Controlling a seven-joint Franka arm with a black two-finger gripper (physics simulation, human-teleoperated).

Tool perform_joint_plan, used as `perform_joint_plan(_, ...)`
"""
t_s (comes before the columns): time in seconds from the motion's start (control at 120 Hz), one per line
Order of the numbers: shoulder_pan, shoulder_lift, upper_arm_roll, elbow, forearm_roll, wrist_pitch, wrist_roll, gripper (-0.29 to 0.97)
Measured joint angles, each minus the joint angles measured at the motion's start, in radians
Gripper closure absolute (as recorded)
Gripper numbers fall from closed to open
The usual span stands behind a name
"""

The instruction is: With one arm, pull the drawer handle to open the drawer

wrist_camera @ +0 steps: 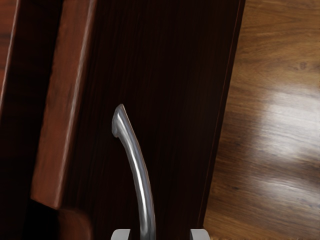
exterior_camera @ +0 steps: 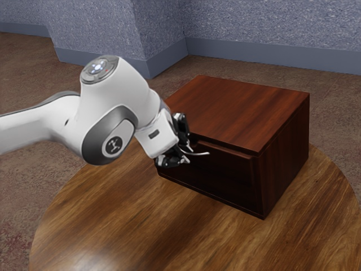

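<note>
Now — claw (exterior_camera: 183, 153) parted around handle (wrist_camera: 135, 165) | round wooden table (exterior_camera: 169, 237) | brown floor (exterior_camera: 34, 68) — blue-grey wall (exterior_camera: 254, 22)

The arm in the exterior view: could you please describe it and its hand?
The arm has glossy white, rounded shells with grey joint caps; one cap bears a white mark, another a bluish light ring. The hand is black, on a white wrist block.

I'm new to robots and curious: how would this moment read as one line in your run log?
pincer: open, astride handle | handle: not yet gripped | drawer: shut
</note>
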Motion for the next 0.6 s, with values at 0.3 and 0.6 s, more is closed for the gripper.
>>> perform_joint_plan(0.3,0.002,-0.079,0.003,-0.086,-0.004,-0.001,0.011,0.68)
perform_joint_plan(0.6,0.003,-0.14,0.003,-0.149,-0.006,0.001,0.016,0.71)
